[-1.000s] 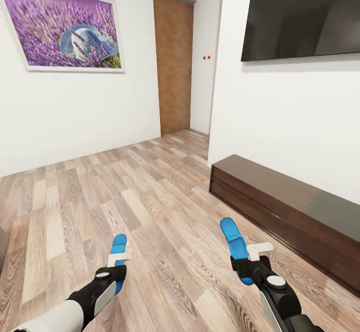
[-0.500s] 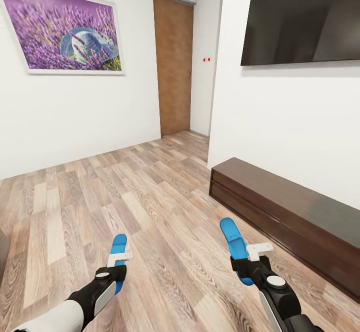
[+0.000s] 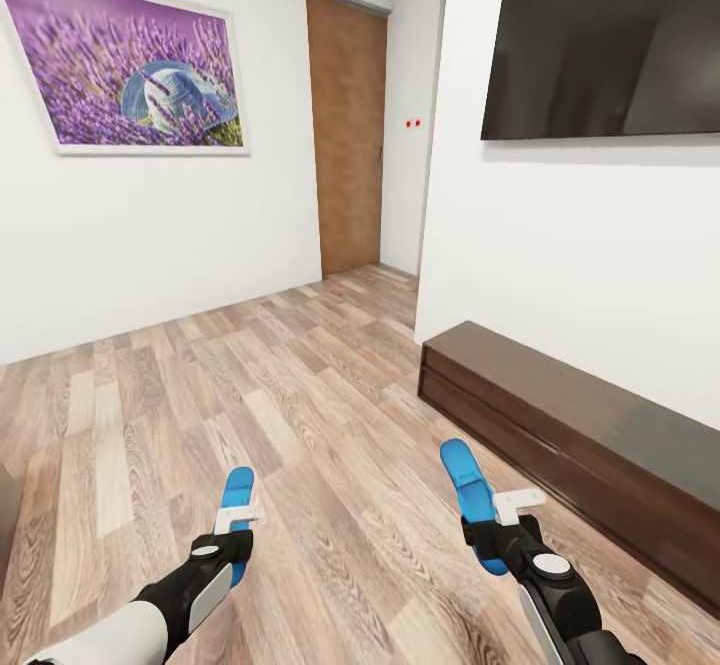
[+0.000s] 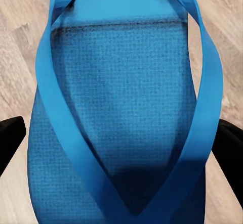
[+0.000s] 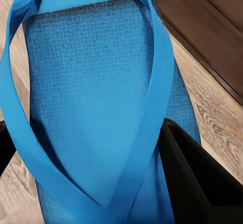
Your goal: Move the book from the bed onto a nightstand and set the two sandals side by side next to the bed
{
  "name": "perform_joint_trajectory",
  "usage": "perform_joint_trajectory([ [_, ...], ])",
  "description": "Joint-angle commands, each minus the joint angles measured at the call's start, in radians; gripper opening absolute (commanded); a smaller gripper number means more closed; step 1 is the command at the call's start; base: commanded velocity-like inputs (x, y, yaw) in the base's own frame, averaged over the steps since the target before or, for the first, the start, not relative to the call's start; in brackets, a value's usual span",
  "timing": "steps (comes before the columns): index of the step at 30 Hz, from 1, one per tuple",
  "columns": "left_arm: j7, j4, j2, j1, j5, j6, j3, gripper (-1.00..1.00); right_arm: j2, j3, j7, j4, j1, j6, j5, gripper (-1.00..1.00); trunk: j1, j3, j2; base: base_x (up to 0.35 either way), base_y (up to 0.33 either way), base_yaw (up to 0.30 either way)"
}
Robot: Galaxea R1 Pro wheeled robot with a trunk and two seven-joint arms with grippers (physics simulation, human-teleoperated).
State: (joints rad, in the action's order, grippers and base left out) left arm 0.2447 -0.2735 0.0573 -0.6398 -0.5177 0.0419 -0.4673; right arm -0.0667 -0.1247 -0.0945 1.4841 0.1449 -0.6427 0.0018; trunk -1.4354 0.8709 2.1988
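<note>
1. Nearest, lower left of the head view, the left pincer grips one sandal, heel pointing up-frame.
2. Lower right, the right pincer grips the other sandal, roughly parallel.
3. Beyond, bare floor; no bed visible.

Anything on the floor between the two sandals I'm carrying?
Nothing: the head view shows bare wood floor between the left sandal and the right sandal.
</note>
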Motion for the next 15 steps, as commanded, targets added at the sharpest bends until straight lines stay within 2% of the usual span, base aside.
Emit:
perform_joint_trajectory([
  [1, 0.007, -0.003, 0.001, 0.0, -0.007, 0.004, -0.008, -1.0, -0.001, -0.003, -0.008, 0.001, 0.001, -0.006, -0.003, -1.0, 0.004, -0.002, -0.007, 0.0, 0.0, 0.0],
  [15, 0.007, -0.003, 0.001, -0.001, -0.007, 0.003, -0.008, -1.0, 0.0, -0.003, -0.008, 0.001, 0.0, -0.006, -0.003, -1.0, 0.058, -0.046, -0.105, 0.0, 0.0, 0.0],
])
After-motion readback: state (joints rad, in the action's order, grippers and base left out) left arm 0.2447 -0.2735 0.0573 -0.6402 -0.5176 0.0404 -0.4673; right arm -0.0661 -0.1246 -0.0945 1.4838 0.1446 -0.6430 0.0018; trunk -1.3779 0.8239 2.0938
